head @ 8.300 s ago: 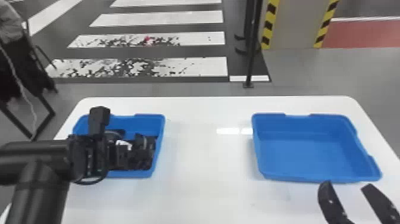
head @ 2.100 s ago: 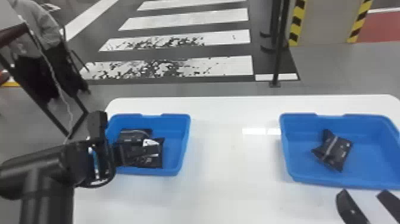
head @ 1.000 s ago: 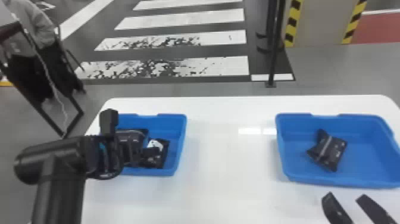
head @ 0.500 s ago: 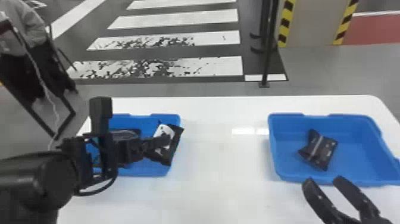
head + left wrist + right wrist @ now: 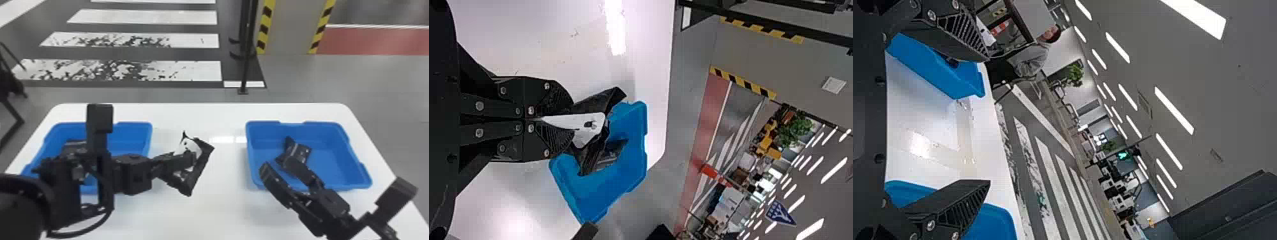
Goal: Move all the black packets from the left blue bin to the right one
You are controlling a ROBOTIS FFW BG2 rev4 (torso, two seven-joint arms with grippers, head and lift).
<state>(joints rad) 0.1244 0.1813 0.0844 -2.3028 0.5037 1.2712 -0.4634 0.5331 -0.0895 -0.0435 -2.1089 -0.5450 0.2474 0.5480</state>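
Observation:
My left gripper (image 5: 194, 157) is over the white table between the bins, shut on a black packet (image 5: 204, 159) with a white patch. In the left wrist view, the gripper (image 5: 571, 120) pinches the packet (image 5: 601, 100) at its white part. My right gripper (image 5: 277, 164) stands open over the near left part of the right blue bin (image 5: 338, 182), partly covering a black packet (image 5: 301, 152) lying inside. Spread fingers of the right gripper (image 5: 989, 120) show in its wrist view. Behind the left arm, the left blue bin (image 5: 134, 127) holds dark packet material (image 5: 74, 143).
The white table (image 5: 198, 220) carries both bins, with a wide gap between them. A black pole (image 5: 245, 70) stands on the floor beyond the table's far edge. Both arms come in from the near side.
The left gripper has lifted the packet out of the left bin and carried it right. My right gripper has moved forward and left to the right bin. The head view has shifted too.

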